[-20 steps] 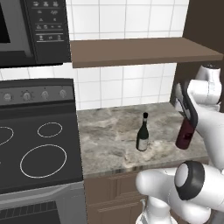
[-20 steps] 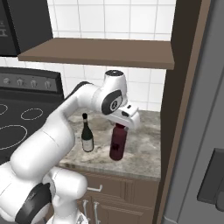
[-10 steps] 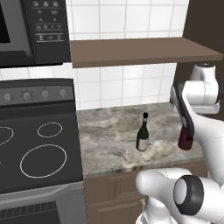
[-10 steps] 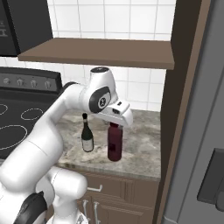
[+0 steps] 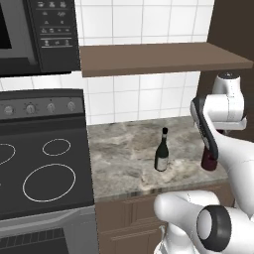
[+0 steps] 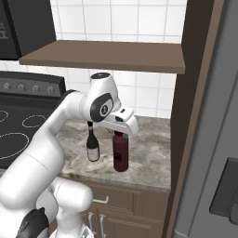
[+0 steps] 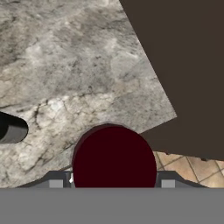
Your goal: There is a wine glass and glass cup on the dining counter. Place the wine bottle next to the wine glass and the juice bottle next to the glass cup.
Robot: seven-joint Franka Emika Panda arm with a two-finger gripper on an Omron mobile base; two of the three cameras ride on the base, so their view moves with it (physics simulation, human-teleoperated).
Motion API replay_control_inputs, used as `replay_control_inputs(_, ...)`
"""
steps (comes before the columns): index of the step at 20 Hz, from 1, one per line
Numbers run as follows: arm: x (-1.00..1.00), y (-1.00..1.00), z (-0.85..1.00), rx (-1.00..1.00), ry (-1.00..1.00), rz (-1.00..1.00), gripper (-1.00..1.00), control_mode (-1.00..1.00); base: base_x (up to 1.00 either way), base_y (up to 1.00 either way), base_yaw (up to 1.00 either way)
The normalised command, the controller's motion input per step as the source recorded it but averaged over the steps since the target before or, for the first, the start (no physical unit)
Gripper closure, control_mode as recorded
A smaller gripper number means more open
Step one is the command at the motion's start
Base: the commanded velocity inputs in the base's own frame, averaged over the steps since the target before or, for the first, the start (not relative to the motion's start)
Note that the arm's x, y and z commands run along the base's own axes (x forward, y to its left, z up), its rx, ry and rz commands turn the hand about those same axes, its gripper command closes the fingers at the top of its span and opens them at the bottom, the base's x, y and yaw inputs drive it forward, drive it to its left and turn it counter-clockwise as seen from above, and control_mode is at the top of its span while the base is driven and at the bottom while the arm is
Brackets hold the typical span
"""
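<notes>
The dark-red juice bottle point(image 6: 121, 153) is upright at the right end of the kitchen counter point(image 6: 148, 158), close to the dark side wall. My gripper point(image 6: 120, 135) is shut on its top from above. Looking down in the hand view, the bottle's round maroon top point(image 7: 113, 159) sits between the two fingertips point(image 7: 56, 183). I cannot tell if its base touches the stone. In the left base view my arm hides most of the juice bottle point(image 5: 209, 161). The wine bottle point(image 5: 161, 153) point(image 6: 93, 146) stands free just to its left. The wine glass, glass cup and dining counter are out of view.
A black stove point(image 5: 44, 168) adjoins the counter on the left, under a microwave point(image 5: 39, 34). A brown shelf point(image 5: 158, 57) hangs low over the counter. A tall dark cabinet side point(image 6: 190, 116) bounds it on the right, with a grey fridge point(image 6: 218, 139) beyond.
My arm's upper links have swung while the hand stays on the juice bottle. The bottle has shifted slightly left, toward the wine bottle, which has not moved.
</notes>
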Motion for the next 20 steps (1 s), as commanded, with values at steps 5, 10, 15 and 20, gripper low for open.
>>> replay_control_inputs(5, 0.0, 0.0, 0.0, 0.0, 0.0, 0.0, 1.0, -1.0, 0.0, 0.0, 0.0)
replay_control_inputs(10, 0.0, 0.0, 0.0, 0.0, 0.0, 0.0, 1.0, 1.0, 0.0, 0.0, 0.0)
replay_control_inputs(15, 0.0, 0.0, 0.0, 0.0, 0.0, 0.0, 1.0, 1.0, -0.2, 0.0, 0.0)
replay_control_inputs(20, 0.0, 0.0, 0.0, 0.0, 0.0, 0.0, 1.0, 1.0, -0.59, 0.01, 0.0)
